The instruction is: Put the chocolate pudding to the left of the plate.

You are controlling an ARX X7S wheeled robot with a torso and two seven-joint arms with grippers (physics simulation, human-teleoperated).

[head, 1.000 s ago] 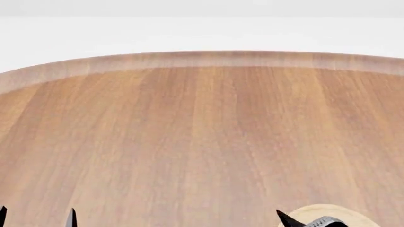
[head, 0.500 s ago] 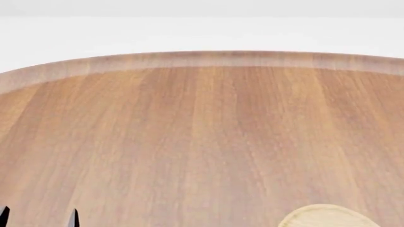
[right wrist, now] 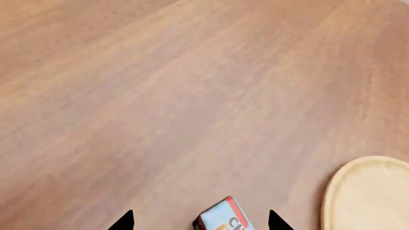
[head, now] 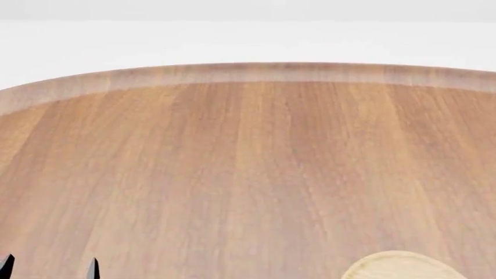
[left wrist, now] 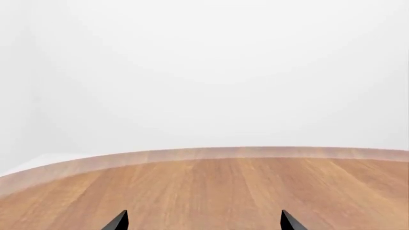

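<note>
The round wooden table [head: 248, 174] fills most of the head view. Its far curved edge runs as a pale band across the upper third of the frame, with a plain white backdrop beyond. The tabletop between that edge and the bottom of the frame is open wood grain, unobstructed across the centre and left.

The plate [head: 399, 265], a light-wood disc with a raised rim, sits at the lower right of the head view, cut by the bottom edge. In the right wrist view the plate [right wrist: 370, 196] occupies the lower right corner, also only partly in frame.

The chocolate pudding [right wrist: 223, 218] shows at the bottom centre of the right wrist view: a small box with a light-blue face, red edge and the start of its lettering, cropped by the frame. It stands apart from the plate, with bare wood between them.

The right gripper [right wrist: 199, 221] has its two dark fingertips spread either side of the box, clear of its sides; the claw is released, not grasping.

The left gripper [left wrist: 203, 221] shows two dark tips set well apart over bare table, released and holding nothing. The same tips appear at the lower left of the head view.
</note>
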